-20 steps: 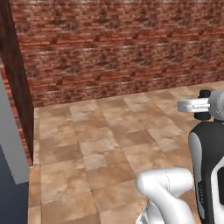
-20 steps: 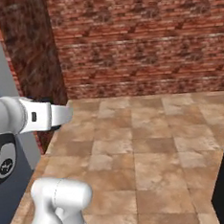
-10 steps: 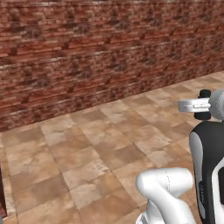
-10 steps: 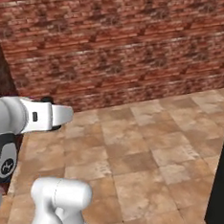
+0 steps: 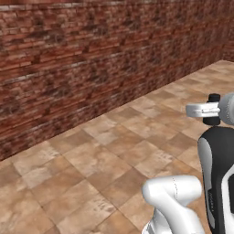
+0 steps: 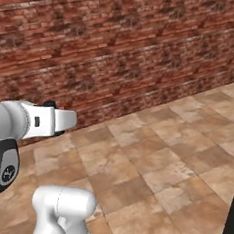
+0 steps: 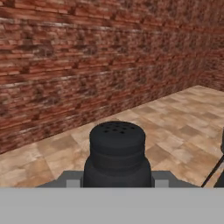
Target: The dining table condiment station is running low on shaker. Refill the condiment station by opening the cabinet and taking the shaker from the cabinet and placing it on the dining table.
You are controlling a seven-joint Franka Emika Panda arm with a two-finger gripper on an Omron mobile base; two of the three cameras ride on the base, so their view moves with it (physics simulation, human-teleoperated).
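Red brick wall [image 5: 82, 59] and tiled floor [image 5: 114, 155] are sweeping sideways across both base views as the base is turning, meaning the black shaker [image 7: 117, 151], sitting clamped upright between the part-closed fingers, is travelling toward the dining table.

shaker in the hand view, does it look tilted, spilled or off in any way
Nothing stands out. The black shaker sits upright in the claw, its perforated top level and nothing spilling from it. Beyond it are the brick wall, the tiled floor and, at the right edge, part of something black, with nothing lying on the floor.
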